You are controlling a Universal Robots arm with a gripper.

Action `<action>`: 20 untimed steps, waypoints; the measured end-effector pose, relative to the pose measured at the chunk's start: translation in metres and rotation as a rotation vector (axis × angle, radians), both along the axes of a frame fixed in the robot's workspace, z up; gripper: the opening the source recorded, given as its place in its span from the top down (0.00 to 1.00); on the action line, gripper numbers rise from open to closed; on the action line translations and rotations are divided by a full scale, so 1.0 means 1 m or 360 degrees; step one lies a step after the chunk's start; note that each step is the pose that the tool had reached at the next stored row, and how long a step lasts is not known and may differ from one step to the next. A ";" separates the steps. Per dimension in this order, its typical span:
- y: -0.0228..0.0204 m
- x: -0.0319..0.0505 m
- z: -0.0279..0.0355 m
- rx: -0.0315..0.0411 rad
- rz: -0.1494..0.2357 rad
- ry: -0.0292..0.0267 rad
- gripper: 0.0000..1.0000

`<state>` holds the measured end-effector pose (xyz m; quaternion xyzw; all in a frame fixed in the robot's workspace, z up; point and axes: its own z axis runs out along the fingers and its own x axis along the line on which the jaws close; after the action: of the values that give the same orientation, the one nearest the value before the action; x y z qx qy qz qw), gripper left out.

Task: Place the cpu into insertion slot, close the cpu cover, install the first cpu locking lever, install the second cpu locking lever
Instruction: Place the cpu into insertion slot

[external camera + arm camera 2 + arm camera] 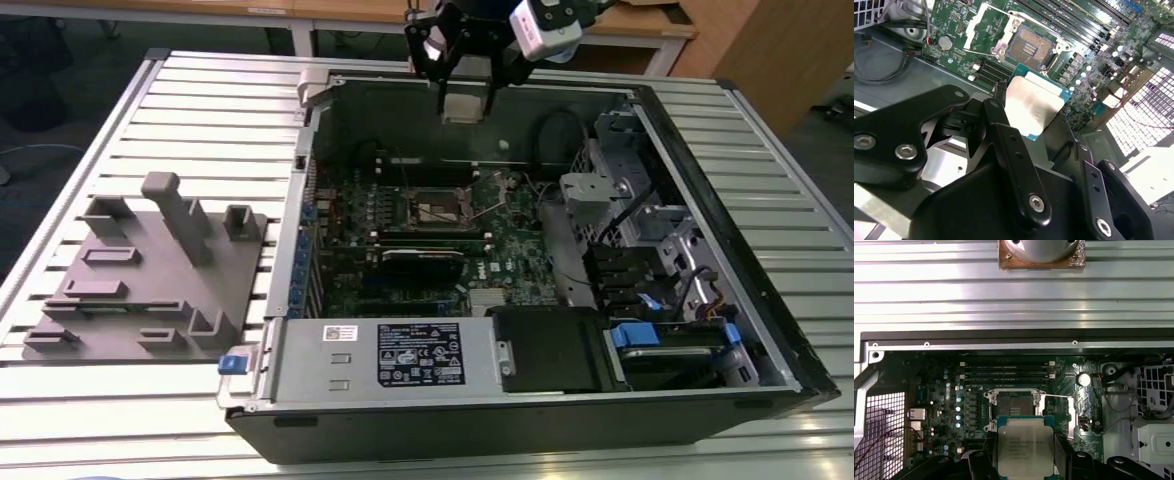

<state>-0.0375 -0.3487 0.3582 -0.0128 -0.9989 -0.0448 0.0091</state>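
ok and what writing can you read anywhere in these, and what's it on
Nothing reads clearly.
the cpu, held by the gripper: faint print on its lid, blurred.
black label on the metal box: text and symbols, too small.
barcode sticker beside it: too small.
motherboard: markings too small.

An open black metal computer case (534, 432) is laid on the ribbed aluminium table (200, 90); a grey moulded plastic fixture (134, 290) is set at the exterior view's left.
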 end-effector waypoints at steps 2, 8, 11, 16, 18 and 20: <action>0.0000 0.0000 -0.0005 0.0000 0.0000 -0.00002 0.46; 0.0000 0.0000 -0.0042 0.0000 0.0000 0.00000 0.46; 0.0000 0.0000 -0.0065 0.0000 0.0000 0.00000 0.46; 0.0000 0.0000 -0.0111 -0.0001 0.0000 -0.00001 0.46; 0.0000 0.0000 -0.0120 -0.0001 0.0000 0.00001 0.46; 0.0000 0.0000 -0.0128 -0.0001 0.0000 -0.00001 0.46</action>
<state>-0.0375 -0.3487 0.3454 -0.0128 -0.9989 -0.0446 0.0091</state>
